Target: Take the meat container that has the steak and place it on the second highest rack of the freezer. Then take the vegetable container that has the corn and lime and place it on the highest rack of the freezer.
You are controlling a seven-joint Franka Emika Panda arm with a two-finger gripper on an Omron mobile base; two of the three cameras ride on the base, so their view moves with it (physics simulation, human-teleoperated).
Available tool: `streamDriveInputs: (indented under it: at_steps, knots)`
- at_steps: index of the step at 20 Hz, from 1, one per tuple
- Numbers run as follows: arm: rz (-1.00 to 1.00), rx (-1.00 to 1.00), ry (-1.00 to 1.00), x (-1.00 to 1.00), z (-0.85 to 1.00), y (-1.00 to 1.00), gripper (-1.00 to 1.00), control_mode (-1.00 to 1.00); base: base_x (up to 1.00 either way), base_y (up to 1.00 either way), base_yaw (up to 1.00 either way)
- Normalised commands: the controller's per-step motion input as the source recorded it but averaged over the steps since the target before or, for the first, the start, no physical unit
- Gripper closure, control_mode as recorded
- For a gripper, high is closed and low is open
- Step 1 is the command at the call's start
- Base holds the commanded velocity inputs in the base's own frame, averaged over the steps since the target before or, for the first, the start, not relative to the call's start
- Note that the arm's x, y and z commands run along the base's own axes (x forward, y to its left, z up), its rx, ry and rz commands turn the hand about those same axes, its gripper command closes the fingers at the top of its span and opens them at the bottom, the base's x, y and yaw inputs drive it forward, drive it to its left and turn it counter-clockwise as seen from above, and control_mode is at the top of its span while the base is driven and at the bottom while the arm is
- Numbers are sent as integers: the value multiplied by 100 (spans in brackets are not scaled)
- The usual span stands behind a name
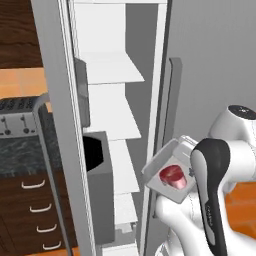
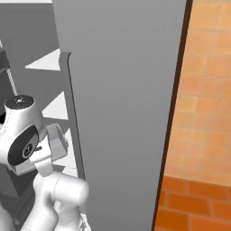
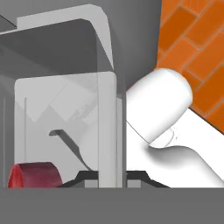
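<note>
Orange brick flooring (image 1: 240, 200) and dark wood drawers (image 1: 35, 210) flank the freezer (image 1: 210, 45) in the left base view, its door swung open on stacked white shelves (image 1: 112, 67). Just right of those shelves, level with the lower ones, the meat container (image 1: 167, 172) hangs tilted in front of the freezer's bar handle (image 1: 172, 100), with the steak (image 1: 172, 176) inside.

From the right base view, the container (image 2: 57, 142) peeks out beside that handle (image 2: 74, 117), behind the arm.

Seen from the hand view, the gripper (image 3: 109, 178) is clamped on the container's wall (image 3: 107, 127); the steak (image 3: 34, 175) sits left of it.
</note>
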Motion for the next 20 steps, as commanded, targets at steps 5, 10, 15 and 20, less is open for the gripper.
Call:
streamDriveInputs:
  at_steps: [5, 10, 15, 20]
  knots:
    - [0, 0, 0, 0, 0, 0, 100, 100, 57, 28, 0]
    - [0, 0, 0, 0, 0, 0, 100, 100, 38, 28, 0]
    - [0, 0, 0, 0, 0, 0, 100, 100, 21, 1, 1]
    - [0, 0, 0, 0, 0, 0, 100, 100, 19, 0, 3]
